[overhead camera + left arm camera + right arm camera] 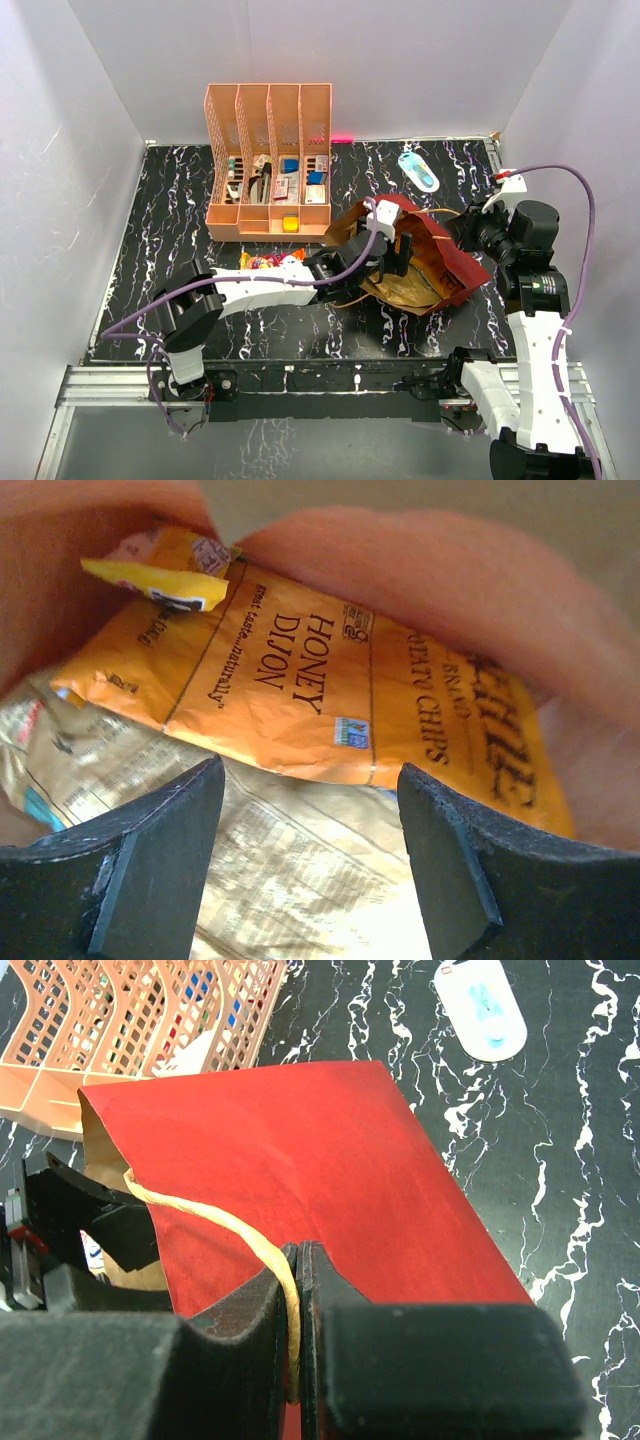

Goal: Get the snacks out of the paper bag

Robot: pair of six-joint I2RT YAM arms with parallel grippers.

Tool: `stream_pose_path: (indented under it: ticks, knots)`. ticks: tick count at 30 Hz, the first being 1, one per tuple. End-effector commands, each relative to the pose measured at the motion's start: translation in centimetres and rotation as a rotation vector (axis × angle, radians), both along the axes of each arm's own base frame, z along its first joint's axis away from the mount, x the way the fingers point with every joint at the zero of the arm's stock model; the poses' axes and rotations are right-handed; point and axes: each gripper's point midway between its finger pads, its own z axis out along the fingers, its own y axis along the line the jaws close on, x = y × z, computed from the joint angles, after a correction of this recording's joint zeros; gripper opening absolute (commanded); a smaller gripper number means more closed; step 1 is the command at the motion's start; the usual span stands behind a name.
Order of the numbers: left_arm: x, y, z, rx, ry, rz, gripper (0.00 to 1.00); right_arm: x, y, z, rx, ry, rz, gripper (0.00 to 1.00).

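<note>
A peach slotted organiser stands at the back, with a pale oval packet off to its right. An orange-red candy bag lies beside the left arm. The table is black with white veining, with white walls around it. The paper bag lies on the right half of the table. The left gripper reaches into its mouth, jaws apart and empty, over a mustard-gold chip bag. The right gripper is clamped on the loop handle.
</note>
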Motion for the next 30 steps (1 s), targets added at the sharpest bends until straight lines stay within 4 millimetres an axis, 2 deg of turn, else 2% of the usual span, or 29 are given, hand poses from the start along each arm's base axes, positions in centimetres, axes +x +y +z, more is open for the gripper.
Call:
stream_pose_path:
  ticks: [1, 3, 6, 9, 12, 17, 19, 22, 27, 30]
  knots:
    - [-0.3, 0.2, 2.3, -0.245, 0.300, 0.215, 0.65, 0.3, 0.3, 3.2, -0.013, -0.102, 0.023, 0.08]
    - [-0.9, -0.1, 1.3, -0.281, 0.407, 0.256, 0.61, 0.3, 0.3, 3.2, -0.012, -0.102, 0.026, 0.08]
    - [-1.6, -1.1, 0.4, -0.359, 0.533, 0.286, 0.61, 0.3, 0.3, 3.0, -0.012, -0.099, 0.022, 0.08]
    - [-1.7, -2.4, -0.4, -0.366, 0.584, 0.282, 0.62, 0.3, 0.4, 3.2, -0.003, -0.102, 0.026, 0.08]
    - [-1.7, -2.2, -2.0, -0.341, 0.666, 0.373, 0.63, 0.1, 0.5, 3.3, 0.000, -0.106, 0.029, 0.08]
    - [-1.5, -2.6, -3.1, -0.383, 0.719, 0.415, 0.63, 0.1, 0.5, 3.3, 0.003, -0.104, 0.026, 0.08]
    - [-1.1, -2.9, -3.1, -0.405, 0.710, 0.422, 0.63, 0.1, 0.5, 3.6, 0.004, -0.109, 0.027, 0.08]
    - [-0.1, -3.7, -2.8, -0.438, 0.656, 0.404, 0.53, 0.0, 0.6, 4.0, 0.008, -0.117, 0.030, 0.08]
    - [0.7, -4.5, -2.7, -0.534, 0.640, 0.402, 0.51, -0.1, 0.8, 4.4, 0.018, -0.121, 0.037, 0.08]
    - [1.5, -4.9, -1.8, -0.571, 0.581, 0.384, 0.51, -0.2, 0.9, 4.4, 0.021, -0.120, 0.040, 0.08]
